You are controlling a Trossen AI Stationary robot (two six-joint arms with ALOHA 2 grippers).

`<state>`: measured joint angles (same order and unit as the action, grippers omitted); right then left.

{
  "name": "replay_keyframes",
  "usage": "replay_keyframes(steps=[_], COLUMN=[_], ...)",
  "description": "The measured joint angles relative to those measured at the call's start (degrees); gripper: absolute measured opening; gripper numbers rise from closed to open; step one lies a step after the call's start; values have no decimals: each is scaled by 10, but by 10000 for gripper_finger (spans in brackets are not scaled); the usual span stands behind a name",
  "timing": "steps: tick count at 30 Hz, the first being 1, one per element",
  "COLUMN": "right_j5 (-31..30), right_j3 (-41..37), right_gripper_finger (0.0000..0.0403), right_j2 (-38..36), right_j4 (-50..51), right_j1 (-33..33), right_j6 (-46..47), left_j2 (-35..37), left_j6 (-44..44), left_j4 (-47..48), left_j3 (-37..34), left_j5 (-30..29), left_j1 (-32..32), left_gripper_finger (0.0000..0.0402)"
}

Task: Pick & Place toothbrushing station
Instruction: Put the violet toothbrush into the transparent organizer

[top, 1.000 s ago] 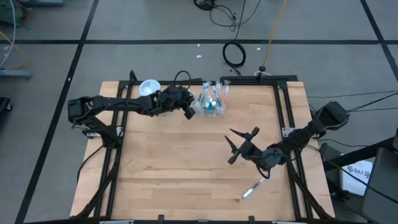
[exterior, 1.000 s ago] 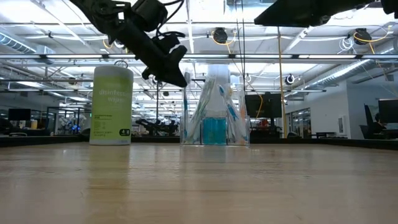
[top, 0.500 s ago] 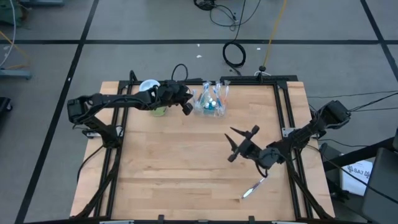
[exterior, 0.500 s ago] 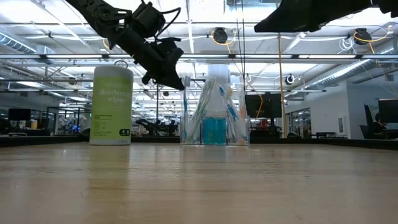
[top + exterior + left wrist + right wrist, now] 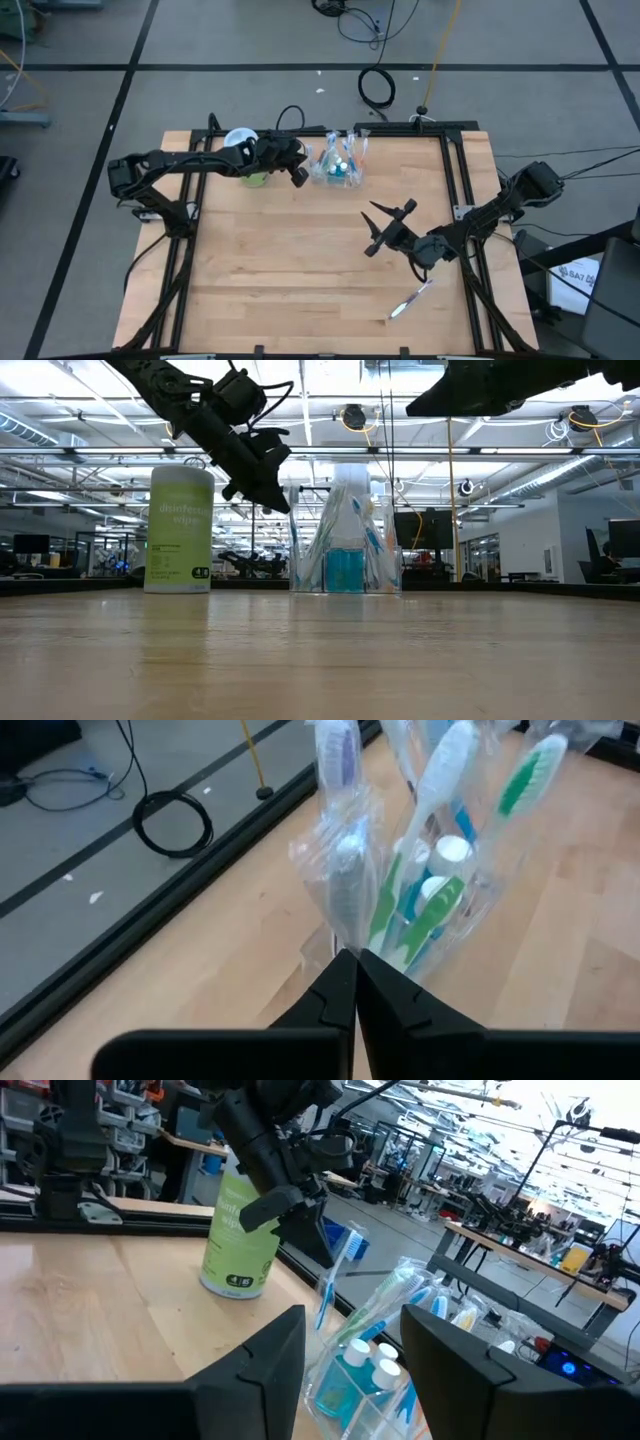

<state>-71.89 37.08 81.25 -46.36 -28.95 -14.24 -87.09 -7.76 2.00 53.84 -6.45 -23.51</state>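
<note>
Green canister [image 5: 181, 530] & clear cup [image 5: 345, 565] w/ toothbrushes [image 5: 372, 540] upright at far tabletop [image 5: 320, 660] edge; left pincer [image 5: 268, 498] shut, raised btwn them.

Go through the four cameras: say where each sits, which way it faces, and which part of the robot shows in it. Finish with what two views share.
High: above, looking straight down; both arms, table.
Low: table height, looking level; clear cup, green canister, left arm overhead.
Left wrist: behind the shut left pincer, facing the toothbrushes.
Right wrist: behind the open right pincer, facing cup and canister.
Shared: both wrist views show the cup.
</note>
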Motion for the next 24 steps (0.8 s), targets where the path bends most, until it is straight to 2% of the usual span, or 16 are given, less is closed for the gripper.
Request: replay_keyframes(steps=[5, 9, 17, 21, 24], right_j5=[1, 8, 158, 242, 257], right_j3=[0, 0, 0, 0, 0], right_gripper_finger=[157, 157, 157, 157, 157], right_j2=[0, 0, -6, -53, -105], right_j4=[6, 43, 120, 167, 251], right_j1=[0, 0, 0, 0, 0], right_j6=[13, 72, 179, 229, 291], left_j2=[0, 0, 0, 18, 43], left_j6=[20, 24, 31, 27, 18], left_j4=[-4, -5, -4, 1, 14], left_j3=[0, 0, 0, 0, 0], left_j5=[0, 0, 0, 3, 12], left_j1=[0, 0, 0, 3, 11], left_gripper_finger=[22, 41, 123, 152, 162])
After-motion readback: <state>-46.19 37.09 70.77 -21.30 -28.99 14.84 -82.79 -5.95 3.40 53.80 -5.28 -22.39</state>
